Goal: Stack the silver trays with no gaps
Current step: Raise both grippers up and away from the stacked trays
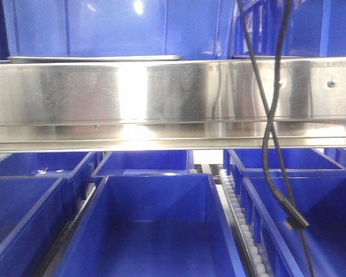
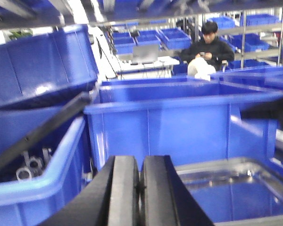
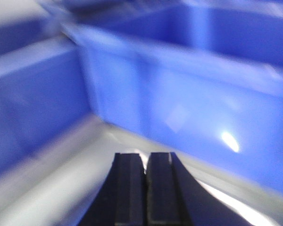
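Right, both my grippers are closed on nothing: left gripper [image 2: 140, 188] has a silver tray [image 2: 236, 188] just ahead-right, right gripper [image 3: 145, 186] hangs over a tray corner [image 3: 99, 141], blurry.

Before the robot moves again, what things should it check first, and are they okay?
1. Left gripper empty: ok, jaws shut on nothing.
2. Right gripper empty: ok, jaws shut together.
3. Silver tray in left wrist view: ok, beside the gripper.
4. Right wrist picture sharp: not ok, blurred.
5. Trays stacked without gaps: cannot tell.
6. Dangling black cable clear of arms: cannot tell.
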`<act>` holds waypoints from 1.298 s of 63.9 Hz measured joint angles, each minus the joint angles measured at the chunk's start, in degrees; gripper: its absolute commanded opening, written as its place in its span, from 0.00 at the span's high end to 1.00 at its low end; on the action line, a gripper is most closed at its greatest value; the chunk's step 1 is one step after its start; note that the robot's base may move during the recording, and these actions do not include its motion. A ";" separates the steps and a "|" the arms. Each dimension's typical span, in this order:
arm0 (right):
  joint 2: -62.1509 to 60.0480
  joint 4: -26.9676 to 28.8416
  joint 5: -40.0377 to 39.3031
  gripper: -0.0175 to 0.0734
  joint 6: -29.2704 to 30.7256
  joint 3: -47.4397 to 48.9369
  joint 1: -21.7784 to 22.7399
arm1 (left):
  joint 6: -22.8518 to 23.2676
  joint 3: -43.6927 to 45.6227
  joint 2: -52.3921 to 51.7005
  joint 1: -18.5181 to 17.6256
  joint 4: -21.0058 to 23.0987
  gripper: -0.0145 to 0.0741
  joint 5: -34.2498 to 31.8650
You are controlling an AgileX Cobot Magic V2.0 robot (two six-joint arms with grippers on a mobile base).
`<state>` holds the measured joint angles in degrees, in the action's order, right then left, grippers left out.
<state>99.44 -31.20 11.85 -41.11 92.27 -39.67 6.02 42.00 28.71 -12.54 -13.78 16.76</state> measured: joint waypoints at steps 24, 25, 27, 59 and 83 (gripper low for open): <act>0.00 -0.22 -10.45 0.89 0.00 0.00 0.00 | 0.00 -23.08 -14.89 7.83 1.61 0.83 -23.27; 0.00 -0.22 -10.58 0.89 0.00 0.00 0.00 | 0.00 -24.16 -15.72 8.11 1.88 0.83 -23.55; 0.00 -0.22 -10.89 0.89 0.00 0.00 0.00 | 0.00 -25.55 -17.79 8.50 2.41 0.83 -23.95; 0.00 -0.34 -11.85 0.89 -0.04 0.00 0.00 | 0.00 -41.96 -28.45 9.08 9.45 0.83 -23.97; 0.00 -0.34 -12.58 0.89 -0.04 0.00 0.00 | 0.00 -42.10 -28.45 9.08 9.24 0.83 -19.38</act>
<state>99.44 -31.54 -0.73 -41.15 92.27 -39.67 6.02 -0.10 0.26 -3.46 -4.54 -2.61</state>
